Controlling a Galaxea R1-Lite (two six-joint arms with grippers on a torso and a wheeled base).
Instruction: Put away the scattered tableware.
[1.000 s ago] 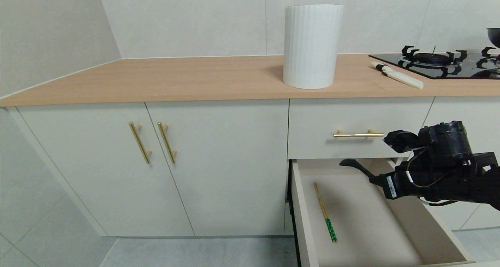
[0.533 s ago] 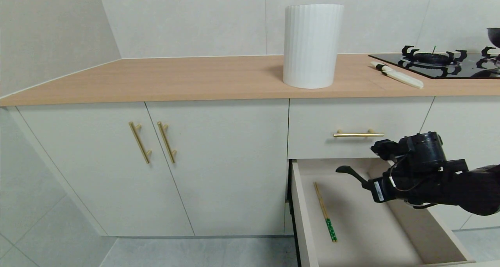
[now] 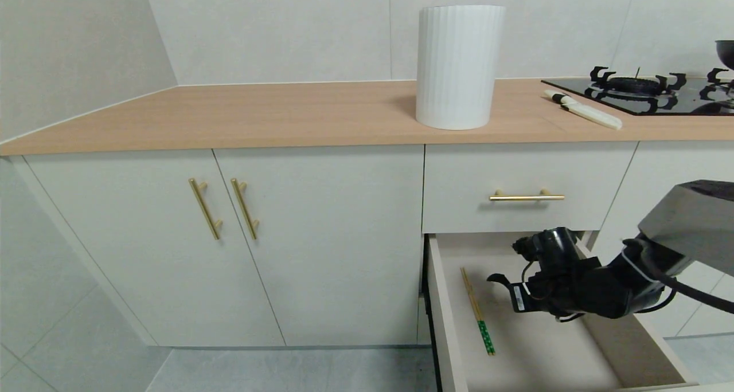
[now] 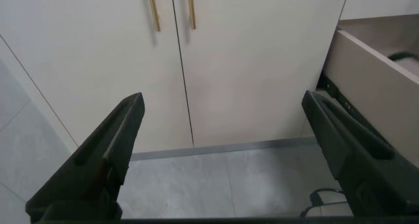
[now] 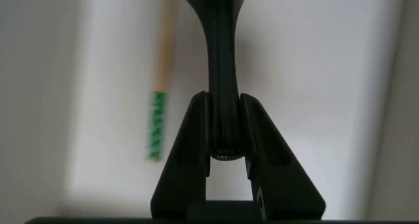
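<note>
In the drawer, chopsticks (perhaps two)

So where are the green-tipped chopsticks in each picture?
Head view: the chopsticks lie on the floor of the open drawer, near its left wall, left of the black utensil.
Left wrist view: hidden behind the drawer's outer side wall.
Right wrist view: on the drawer floor beside the black utensil that the right gripper holds.
Shared landmark: the open drawer.

Black utensil: far end cut off by the picture's edge; its kind cannot be told. Open drawer: near end cut off. Stove: right part cut off.
</note>
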